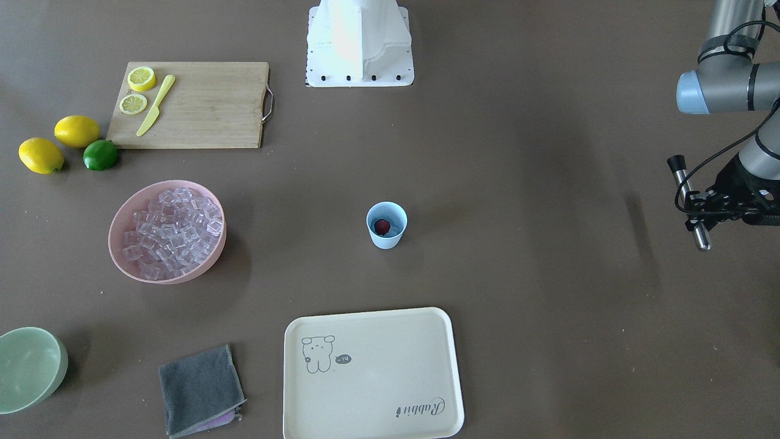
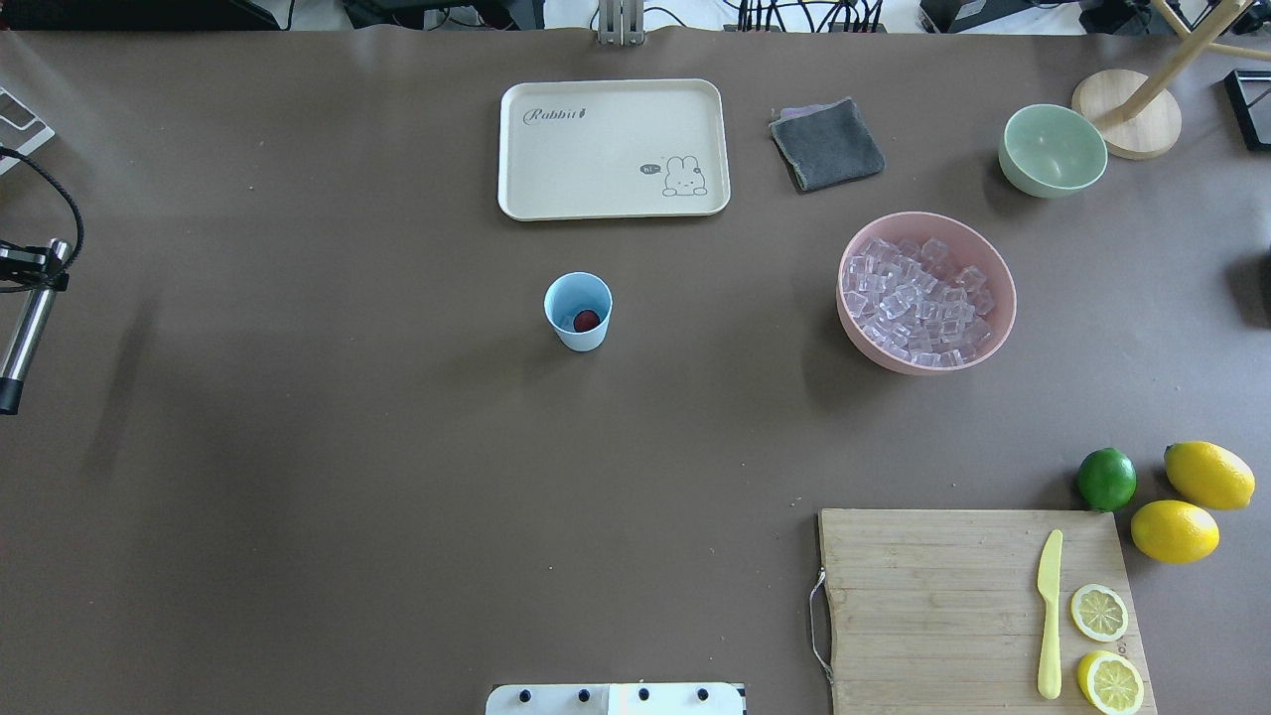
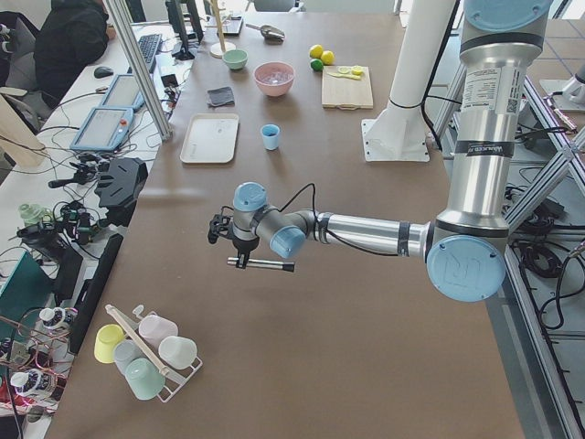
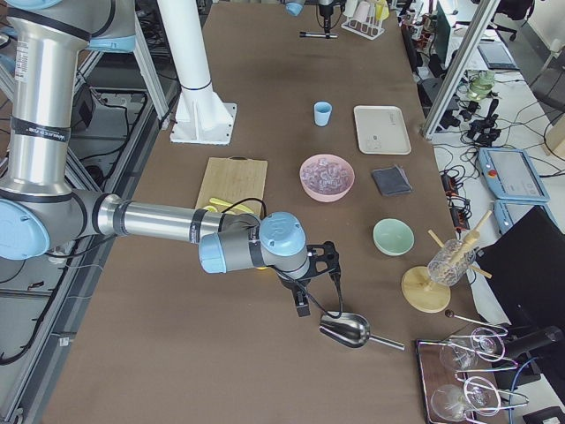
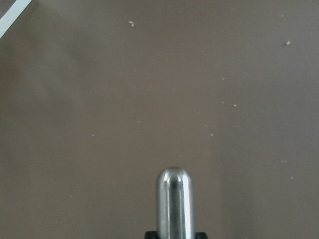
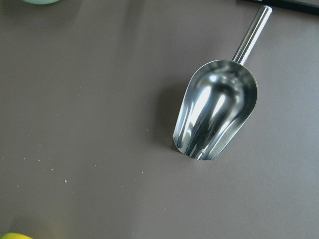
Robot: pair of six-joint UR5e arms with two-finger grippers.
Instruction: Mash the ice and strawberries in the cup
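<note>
Left pincer [image 1: 694, 206] clamped on a steel muddler [image 1: 701, 235], hanging at the table's [image 2: 298, 497] left end. Best carried well across, stood upright, then pressed straight down into the light-blue cup [image 2: 578, 310] mid-table, which holds a strawberry [image 2: 587, 320]. Ice [image 2: 918, 298] fills the pink bowl [image 2: 1005, 318] beyond; any in the cup is unclear. The right pincer [image 4: 304, 305] is open.

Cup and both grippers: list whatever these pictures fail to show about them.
1. Cup: something pale beside the strawberry is too small in the front-facing and overhead views to identify.
2. Right gripper: appears only in the exterior right view, small and dark. Its wrist view shows just the scoop, not the open fingers.
3. Left gripper: grips the metal rod, but the overhead view's left edge cuts it off.
</note>
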